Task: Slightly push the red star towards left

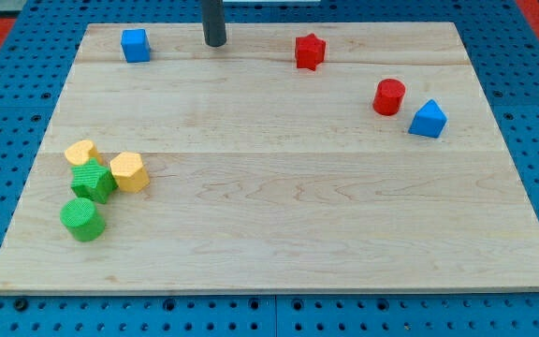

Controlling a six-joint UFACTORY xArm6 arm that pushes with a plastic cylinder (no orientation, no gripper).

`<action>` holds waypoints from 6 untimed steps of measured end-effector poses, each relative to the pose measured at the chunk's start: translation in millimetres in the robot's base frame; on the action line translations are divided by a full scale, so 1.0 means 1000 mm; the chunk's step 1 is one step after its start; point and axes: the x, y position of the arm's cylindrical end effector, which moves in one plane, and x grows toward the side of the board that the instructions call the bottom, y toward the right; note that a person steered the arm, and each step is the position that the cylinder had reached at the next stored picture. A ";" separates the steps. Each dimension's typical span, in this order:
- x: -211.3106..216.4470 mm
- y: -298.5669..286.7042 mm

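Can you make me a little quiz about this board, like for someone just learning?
1. True or false: my tip touches the red star.
2. Which block lies nearest the red cylinder? A) blue cube B) blue triangular block C) green cylinder
3. How many yellow blocks are there?

Key: 1 false, it is apart, on the view's left of the star. 2 B. 3 two.

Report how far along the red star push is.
Done: nothing that shows; the red star-shaped block sits near the view's top, untouched by my tip. In hand: my tip stands apart on the star's left, between it and the blue cube. Left: get round to the star's right side, then nudge it slightly left.
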 end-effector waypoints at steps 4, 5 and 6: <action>0.088 0.128; 0.071 0.197; 0.038 0.216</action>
